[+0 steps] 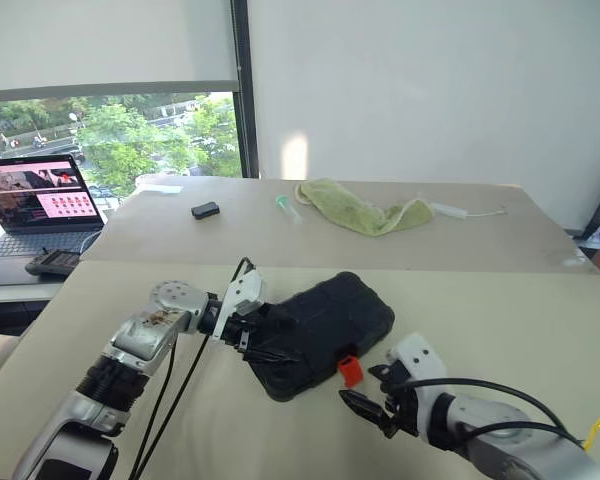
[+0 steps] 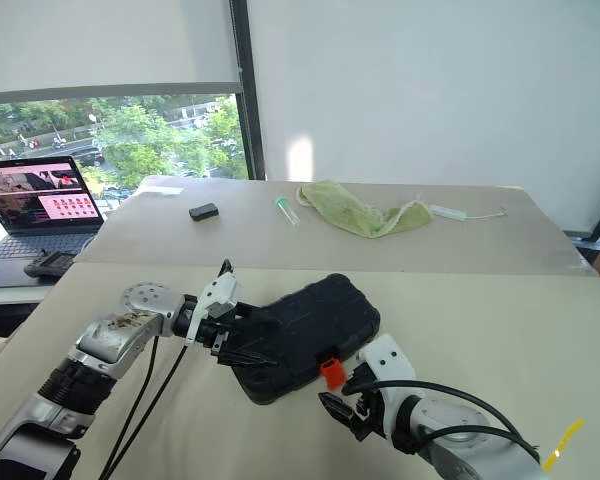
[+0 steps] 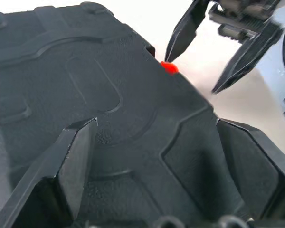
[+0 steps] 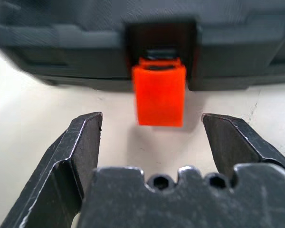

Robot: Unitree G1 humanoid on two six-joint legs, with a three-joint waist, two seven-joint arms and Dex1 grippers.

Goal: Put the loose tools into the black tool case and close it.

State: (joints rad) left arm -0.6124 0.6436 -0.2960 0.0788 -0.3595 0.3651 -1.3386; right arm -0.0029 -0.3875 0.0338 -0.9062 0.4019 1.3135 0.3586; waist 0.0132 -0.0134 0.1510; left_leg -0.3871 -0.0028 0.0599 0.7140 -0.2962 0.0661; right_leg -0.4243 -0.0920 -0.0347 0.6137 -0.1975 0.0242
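Holding my right gripper spread and empty just short of the orange latch, I see the case lying shut on the near table, my left gripper splayed over its lid, a green cloth well beyond.
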